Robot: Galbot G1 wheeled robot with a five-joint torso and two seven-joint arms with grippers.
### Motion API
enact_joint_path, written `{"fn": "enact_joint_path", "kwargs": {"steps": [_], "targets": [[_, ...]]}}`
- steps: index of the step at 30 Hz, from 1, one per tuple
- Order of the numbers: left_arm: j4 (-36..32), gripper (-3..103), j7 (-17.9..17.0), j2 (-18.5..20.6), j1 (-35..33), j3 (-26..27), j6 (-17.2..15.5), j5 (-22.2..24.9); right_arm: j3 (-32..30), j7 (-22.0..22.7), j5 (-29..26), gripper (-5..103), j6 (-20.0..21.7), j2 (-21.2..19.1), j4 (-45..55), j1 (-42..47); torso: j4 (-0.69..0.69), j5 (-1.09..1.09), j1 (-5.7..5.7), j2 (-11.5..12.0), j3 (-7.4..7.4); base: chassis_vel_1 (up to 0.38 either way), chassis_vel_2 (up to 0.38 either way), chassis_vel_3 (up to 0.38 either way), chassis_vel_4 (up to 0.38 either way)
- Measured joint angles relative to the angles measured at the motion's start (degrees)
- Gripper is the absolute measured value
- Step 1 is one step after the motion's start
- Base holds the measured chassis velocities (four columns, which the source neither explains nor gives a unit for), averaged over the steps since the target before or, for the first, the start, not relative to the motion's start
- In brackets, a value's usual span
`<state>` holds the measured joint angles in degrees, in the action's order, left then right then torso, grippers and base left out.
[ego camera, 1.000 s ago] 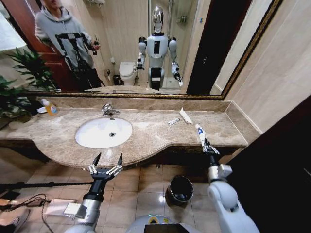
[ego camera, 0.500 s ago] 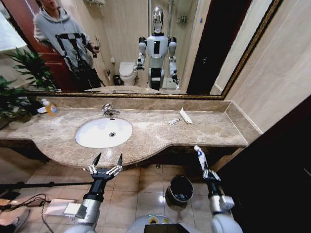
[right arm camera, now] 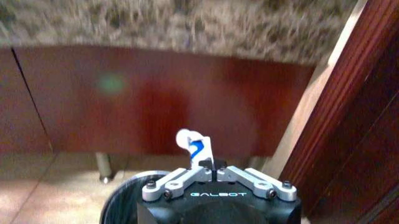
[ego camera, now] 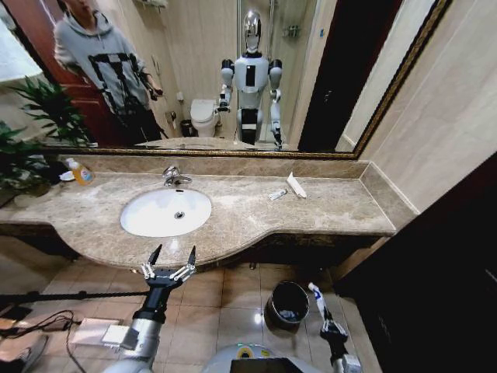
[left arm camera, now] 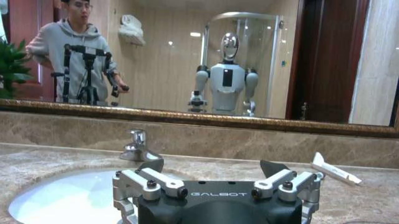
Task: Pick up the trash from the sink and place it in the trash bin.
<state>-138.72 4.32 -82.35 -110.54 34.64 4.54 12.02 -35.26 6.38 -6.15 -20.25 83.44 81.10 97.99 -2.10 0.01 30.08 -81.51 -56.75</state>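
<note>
Right gripper [ego camera: 324, 317] clamping blue-marked tube [ego camera: 316, 298] (pointing forward) seemingly beside trash bin [ego camera: 286, 304], left gripper [ego camera: 168, 260] splayed.

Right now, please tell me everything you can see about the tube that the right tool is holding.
The white squeeze tube is slim, looks like soft plastic, and carries a blue mark, seen best in the right wrist view. The right tool is shut on its near end, so it points forward from the fingers, with its rounded end foremost. It hangs in the air below the countertop edge, beside and slightly above the black trash bin. Nothing else touches it.
</note>
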Motion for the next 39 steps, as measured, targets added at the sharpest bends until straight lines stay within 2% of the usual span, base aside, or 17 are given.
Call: {"fn": "enact_joint_path", "kwargs": {"steps": [5, 6, 7, 10, 13, 17, 20, 27, 30, 39], "targets": [[0.0, 100, 0.0, 0.0, 0.0, 0.0, 0.0, 0.0, 1.0, -0.4, -0.4, 0, 1.5, -0.2, -4.7, -4.3, -0.01, -0.01, 0.0, 0.0, 0.0, 0.0, 0.0, 0.0, 0.0], [0.0, 100, 0.0, 0.0, 0.0, 0.0, 0.0, 0.0, 0.9, -0.4, 0.6, 0, 1.3, -0.1, -5.5, -5.0, 0.0, -0.03, 0.0, 0.0, 0.0, 0.0, 0.0, 0.0, 0.0], [0.0, 100, 0.0, 0.0, 0.0, 0.0, 0.0, 0.0, 0.9, -0.4, 4.1, 0, 0.4, 0.2, -8.6, -7.9, 0.0, 0.0, 0.0, 0.0, 0.0, 0.0, 0.0, 0.0, 0.0], [0.0, 100, 0.0, 0.0, 0.0, 0.0, 0.0, 0.0, 0.9, -0.2, 6.1, 0, -0.2, 0.2, -11.8, -10.4, -0.01, -0.02, 0.0, 0.0, 0.0, 0.0, 0.0, 0.0, 0.0], [0.0, 100, 0.0, 0.0, 0.0, 0.0, 0.0, 0.0, 0.9, 0.2, 9.7, 0, -1.9, 0.1, -20.5, -15.1, -0.01, 0.0, 0.0, 0.0, 0.0, 0.0, 0.0, 0.0, 0.0], [0.0, 100, 0.0, 0.0, 0.0, 0.0, 0.0, 0.0, 1.1, 0.0, 10.1, 0, -2.0, -0.2, -24.6, -17.0, -0.01, -0.02, 0.0, 0.0, 0.0, 0.0, 0.0, 0.0, 0.0], [0.0, 100, 0.0, 0.0, 0.0, 0.0, 0.0, 0.0, 1.7, -1.6, 9.8, 0, -1.5, -0.2, -31.3, -20.6, 0.0, -0.01, 0.0, 0.0, 0.0, 0.0, 0.0, 0.0, 0.0], [0.0, 100, 0.0, 0.0, 0.0, 0.0, 0.0, 0.0, 2.4, -3.7, 10.0, 0, -1.5, 0.2, -39.7, -26.5, -0.01, -0.01, 0.0, 0.0, 0.0, 0.0, 0.0, 0.0, 0.0], [0.0, 100, 0.0, 0.0, 0.0, 0.0, 0.0, 0.0, 2.7, -4.9, 10.1, 0, 0.4, 1.2, -45.0, -31.1, 0.0, -0.01, 0.0, 0.0, 0.0, 0.0, 0.0, 0.0, 0.0], [0.0, 100, 0.0, 0.0, 0.0, 0.0, 0.0, 0.0, 2.2, -5.0, 11.8, 0, 2.0, 2.9, -54.0, -38.3, -0.01, -0.02, 0.01, 0.0, -0.01, 0.0, 0.0, 0.0, 0.0]]}}
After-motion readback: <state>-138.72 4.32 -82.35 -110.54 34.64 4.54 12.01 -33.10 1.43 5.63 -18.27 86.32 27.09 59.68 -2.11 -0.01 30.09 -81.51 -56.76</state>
